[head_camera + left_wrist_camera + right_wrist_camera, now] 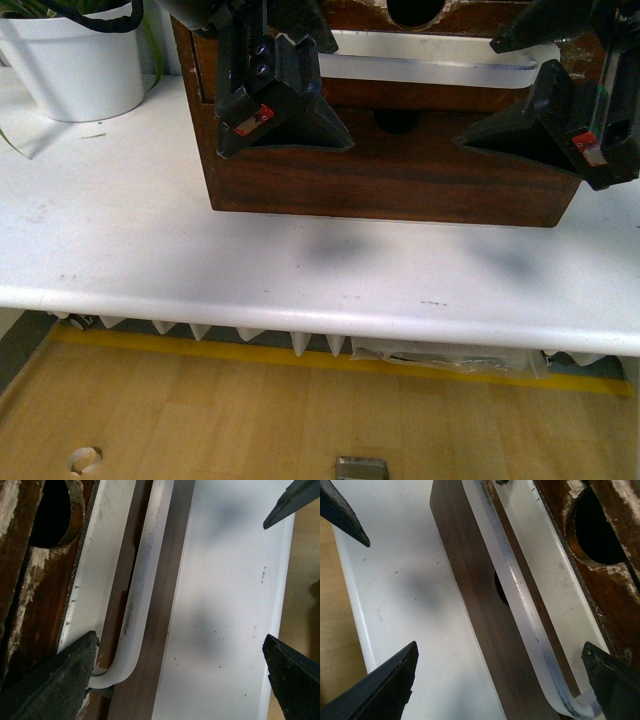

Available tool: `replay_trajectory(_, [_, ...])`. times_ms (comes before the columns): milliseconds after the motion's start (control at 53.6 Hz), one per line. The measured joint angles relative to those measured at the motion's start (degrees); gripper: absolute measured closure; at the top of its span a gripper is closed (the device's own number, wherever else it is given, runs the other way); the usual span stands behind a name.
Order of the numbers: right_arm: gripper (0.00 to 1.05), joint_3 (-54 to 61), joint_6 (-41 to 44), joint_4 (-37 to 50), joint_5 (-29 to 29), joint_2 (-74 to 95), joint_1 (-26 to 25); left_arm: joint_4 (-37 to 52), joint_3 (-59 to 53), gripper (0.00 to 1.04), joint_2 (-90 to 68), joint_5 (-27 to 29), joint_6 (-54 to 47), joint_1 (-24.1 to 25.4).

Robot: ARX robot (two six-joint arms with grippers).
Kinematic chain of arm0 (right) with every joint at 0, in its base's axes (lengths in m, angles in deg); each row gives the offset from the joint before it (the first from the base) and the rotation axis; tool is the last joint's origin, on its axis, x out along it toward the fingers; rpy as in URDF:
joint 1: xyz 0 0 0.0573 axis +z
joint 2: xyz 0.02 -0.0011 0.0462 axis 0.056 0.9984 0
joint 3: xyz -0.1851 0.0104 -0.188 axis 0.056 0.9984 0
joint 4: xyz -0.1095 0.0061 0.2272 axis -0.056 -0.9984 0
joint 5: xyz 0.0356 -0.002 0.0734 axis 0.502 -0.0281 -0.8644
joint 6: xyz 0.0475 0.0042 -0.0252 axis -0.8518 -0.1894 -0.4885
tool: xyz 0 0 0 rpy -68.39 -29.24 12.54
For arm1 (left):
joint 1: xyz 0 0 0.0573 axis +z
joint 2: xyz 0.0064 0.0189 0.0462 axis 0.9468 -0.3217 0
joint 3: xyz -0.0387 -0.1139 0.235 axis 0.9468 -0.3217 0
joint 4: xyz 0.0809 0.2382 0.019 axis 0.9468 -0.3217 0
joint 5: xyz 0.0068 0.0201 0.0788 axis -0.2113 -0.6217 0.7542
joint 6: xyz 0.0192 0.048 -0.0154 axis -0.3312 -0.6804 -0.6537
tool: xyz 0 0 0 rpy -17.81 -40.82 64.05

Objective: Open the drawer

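White table [300, 260] | drawer [606, 602] contents unseen | left claw [179, 637], right claw [500, 647] agape, empty

L claw [180, 636] wide astride handle [142, 590].

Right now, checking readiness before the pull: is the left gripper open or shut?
Open: the left gripper has its fingers wide apart in its wrist view, clamping nothing; the white handle is ungripped.
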Motion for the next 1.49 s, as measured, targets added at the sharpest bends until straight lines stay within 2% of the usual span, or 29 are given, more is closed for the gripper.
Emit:
replay_trajectory(243, [0.09, -0.5, 0.6, -0.2, 1.3, 1.8, 0.7, 0.1, -0.1, 0.06, 0.0, -0.2, 0.0, 0.0])
replay_trajectory(429, [0.09, -1.6, 2.3, -4.1, 1.2, 1.9, 1.2, -1.4, -0.7, 0.06, 0.5, -1.0, -1.5, 0.0])
replay_trajectory(634, [0.09, -2.1, 4.5, -10.6, -2.4, 0.9, 1.3, -8.4, -1.7, 0.06, 3.2, -1.0, -6.2, -0.5])
replay_trajectory(765, [0.09, -0.9, 4.6, -11.7, -3.6, -0.4, 1.7, -9.8, -3.3, 0.06, 4.8, -0.9, -8.0, -0.9])
replay_trajectory(1325, [0.09, 7.8, 4.8, -14.5, -4.9, -9.3, 4.9, -10.8, -13.6, 0.06, 14.4, -2.3, -8.9, -2.8])
replay_trajectory(1493, [0.09, 10.0, 3.7, -12.8, -4.8, -10.9, 5.2, -6.9, -16.9, 0.06, 16.8, -3.6, -5.9, -3.3])
